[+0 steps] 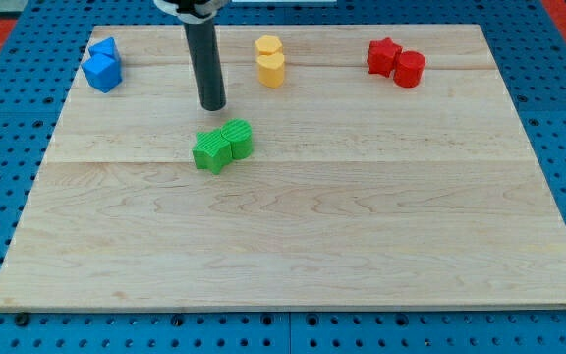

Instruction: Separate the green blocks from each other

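Observation:
Two green blocks touch each other a little left of the board's middle: a green star-like block (210, 151) on the left and a green rounded block (238, 137) against its upper right. My tip (212, 104) stands just above them in the view, closest to the rounded green block, with a small gap between it and the pair. The dark rod rises from there to the view's top edge.
Two blue blocks (101, 66) touch at the top left. Two yellow blocks (270, 59) touch at the top middle. A red star-like block (383, 56) and a red cylinder (409, 69) touch at the top right. The wooden board (293, 246) lies on a blue pegboard.

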Controlling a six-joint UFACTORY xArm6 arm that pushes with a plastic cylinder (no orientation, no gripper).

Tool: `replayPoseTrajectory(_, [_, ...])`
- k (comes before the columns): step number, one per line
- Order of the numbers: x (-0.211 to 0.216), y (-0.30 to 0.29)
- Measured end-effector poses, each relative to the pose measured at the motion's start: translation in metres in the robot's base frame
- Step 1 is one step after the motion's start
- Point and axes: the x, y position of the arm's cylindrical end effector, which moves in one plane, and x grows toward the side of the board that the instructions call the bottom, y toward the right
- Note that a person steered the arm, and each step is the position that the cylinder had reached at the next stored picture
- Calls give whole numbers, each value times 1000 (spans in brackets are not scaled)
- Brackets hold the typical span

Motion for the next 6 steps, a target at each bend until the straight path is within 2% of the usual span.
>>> replayPoseTrajectory(1, [0, 41])
replayPoseTrajectory(3, [-44, 17])
replayPoseTrajectory(5, [51, 22])
replayPoseTrajectory(6, [74, 64])
